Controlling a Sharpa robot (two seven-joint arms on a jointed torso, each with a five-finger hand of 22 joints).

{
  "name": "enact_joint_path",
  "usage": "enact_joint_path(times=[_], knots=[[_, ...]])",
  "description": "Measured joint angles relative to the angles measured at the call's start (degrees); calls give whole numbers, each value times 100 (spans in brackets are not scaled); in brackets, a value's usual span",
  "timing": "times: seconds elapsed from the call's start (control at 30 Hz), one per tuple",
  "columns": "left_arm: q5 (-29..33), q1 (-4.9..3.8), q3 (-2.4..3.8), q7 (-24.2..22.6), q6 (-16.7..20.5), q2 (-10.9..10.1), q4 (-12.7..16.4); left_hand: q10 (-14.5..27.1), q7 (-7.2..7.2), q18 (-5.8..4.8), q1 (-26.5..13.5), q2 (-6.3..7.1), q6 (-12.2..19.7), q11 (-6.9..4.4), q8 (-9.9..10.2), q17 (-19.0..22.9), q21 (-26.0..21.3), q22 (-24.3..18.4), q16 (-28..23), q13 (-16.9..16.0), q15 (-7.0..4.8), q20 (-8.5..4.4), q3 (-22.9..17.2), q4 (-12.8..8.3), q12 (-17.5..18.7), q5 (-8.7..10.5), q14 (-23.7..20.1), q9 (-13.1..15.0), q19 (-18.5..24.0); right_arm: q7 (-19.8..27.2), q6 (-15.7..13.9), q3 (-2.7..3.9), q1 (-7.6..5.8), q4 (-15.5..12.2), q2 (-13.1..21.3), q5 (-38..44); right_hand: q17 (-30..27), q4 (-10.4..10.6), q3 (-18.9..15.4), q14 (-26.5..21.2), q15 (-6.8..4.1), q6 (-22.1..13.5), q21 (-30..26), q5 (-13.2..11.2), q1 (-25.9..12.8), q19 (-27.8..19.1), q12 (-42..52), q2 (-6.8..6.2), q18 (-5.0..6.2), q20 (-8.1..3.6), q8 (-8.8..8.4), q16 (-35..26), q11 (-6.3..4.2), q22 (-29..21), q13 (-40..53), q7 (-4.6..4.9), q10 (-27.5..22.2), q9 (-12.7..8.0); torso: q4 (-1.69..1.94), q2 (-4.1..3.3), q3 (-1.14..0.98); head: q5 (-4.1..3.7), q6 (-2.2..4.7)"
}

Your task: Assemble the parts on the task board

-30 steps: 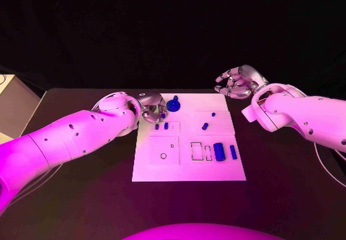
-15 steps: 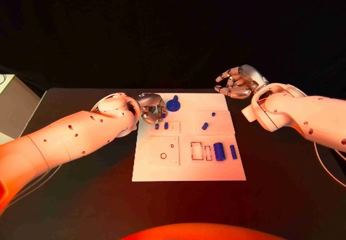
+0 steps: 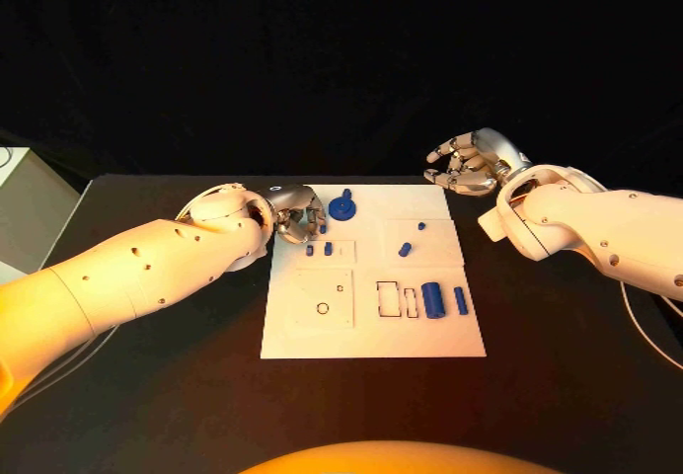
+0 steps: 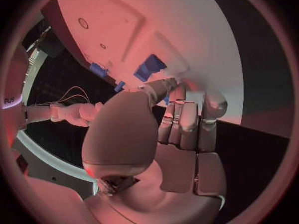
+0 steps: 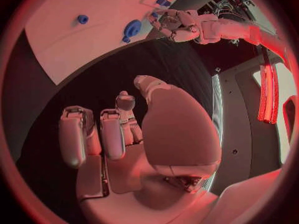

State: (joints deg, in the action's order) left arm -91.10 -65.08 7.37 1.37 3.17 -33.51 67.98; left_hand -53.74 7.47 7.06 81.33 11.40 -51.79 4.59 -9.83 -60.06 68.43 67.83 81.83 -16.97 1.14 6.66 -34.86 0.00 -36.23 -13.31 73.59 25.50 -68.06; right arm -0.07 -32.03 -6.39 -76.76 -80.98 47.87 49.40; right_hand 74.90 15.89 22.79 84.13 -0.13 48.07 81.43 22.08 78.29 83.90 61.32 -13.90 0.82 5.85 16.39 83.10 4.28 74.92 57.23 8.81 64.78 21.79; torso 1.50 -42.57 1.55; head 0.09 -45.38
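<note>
Matt black table (image 3: 157, 395), smooth white task board (image 3: 373, 339), glossy blue plastic parts (image 3: 432, 299), polished metallic left hand (image 3: 299, 214)

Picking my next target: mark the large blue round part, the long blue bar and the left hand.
large blue round part (image 3: 343, 207), head view, its disc face
long blue bar (image 3: 432, 299), head view, mid-length
left hand (image 3: 299, 219), head view, back of hand
</note>
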Motion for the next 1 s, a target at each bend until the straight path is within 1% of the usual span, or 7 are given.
enact_joint_path(times=[0.47,0.63,0.73,0.83,0.87,0.97,1.0], knots=[[7,2,6,3,58,-41,44,71,-82,0,0,0,183,-29,100,-19,0,0,0,-105,0,0,-17,-17,-150,0,0,-42,0,0,0,1,2,17,5,0,0,0,0,0,0,0,0,0,0,0,0,0,0,0,0,0,0,-1,0,0,0,0,1,1,4,-5,17],[9,5,31,3,99,-59,47,71,-73,0,0,0,216,-29,133,-20,0,7,0,-125,-20,0,-35,-35,-176,0,-20,-49,0,0,0,1,2,22,5,0,0,-3,3,0,0,0,0,0,0,0,0,0,0,0,0,0,0,-1,-6,0,0,1,1,1,4,-1,21],[19,10,96,3,152,-70,41,118,-62,1,0,0,246,-24,155,93,-75,-49,-30,-139,-31,-3,-40,-40,-204,0,-97,-55,67,0,0,1,3,27,4,0,0,-16,16,0,0,0,-21,0,0,0,-76,0,0,0,0,-23,-14,-1,-80,0,-18,5,1,1,4,0,29],[75,14,201,-4,242,-98,25,184,-41,1,0,0,266,1,167,318,-239,-194,-112,-160,-12,-11,-55,-55,-221,0,-256,-55,235,0,0,1,5,35,4,0,0,-54,88,0,0,-23,-110,0,0,0,-489,0,89,0,24,-69,-1,-1,-495,-17,-324,12,1,1,1,1,39],[110,16,240,-9,279,-115,20,227,-16,0,0,0,284,3,167,399,-306,-258,-148,-173,-14,-9,-58,-52,-236,0,-311,-55,308,0,1,1,5,38,4,0,0,-57,153,0,0,-31,-167,0,0,9,-923,0,89,-9,24,-115,54,-2,-921,-7,-489,18,-1,1,1,1,43],[359,19,366,-33,430,-197,2,370,49,148,-38,36,236,42,167,963,-785,-678,-431,-182,16,13,-81,-29,-268,0,-722,-55,761,1,8,0,5,52,13,11,0,-96,323,-22,-21,-35,-357,0,60,22,-1602,-60,90,-24,47,-270,60,-2,-1504,1,-639,31,-3,4,-2,1,51],[535,19,404,-47,499,-242,-3,494,91,279,-61,14,194,104,161,1589,-1229,-1062,-759,-158,56,42,-111,4,-227,0,-1184,-51,1191,3,13,0,6,58,22,24,0,-126,395,-22,-21,-23,-401,-10,78,9,-1873,-78,90,-36,47,-316,56,-2,-1733,-8,-660,38,-3,5,-3,1,54]])
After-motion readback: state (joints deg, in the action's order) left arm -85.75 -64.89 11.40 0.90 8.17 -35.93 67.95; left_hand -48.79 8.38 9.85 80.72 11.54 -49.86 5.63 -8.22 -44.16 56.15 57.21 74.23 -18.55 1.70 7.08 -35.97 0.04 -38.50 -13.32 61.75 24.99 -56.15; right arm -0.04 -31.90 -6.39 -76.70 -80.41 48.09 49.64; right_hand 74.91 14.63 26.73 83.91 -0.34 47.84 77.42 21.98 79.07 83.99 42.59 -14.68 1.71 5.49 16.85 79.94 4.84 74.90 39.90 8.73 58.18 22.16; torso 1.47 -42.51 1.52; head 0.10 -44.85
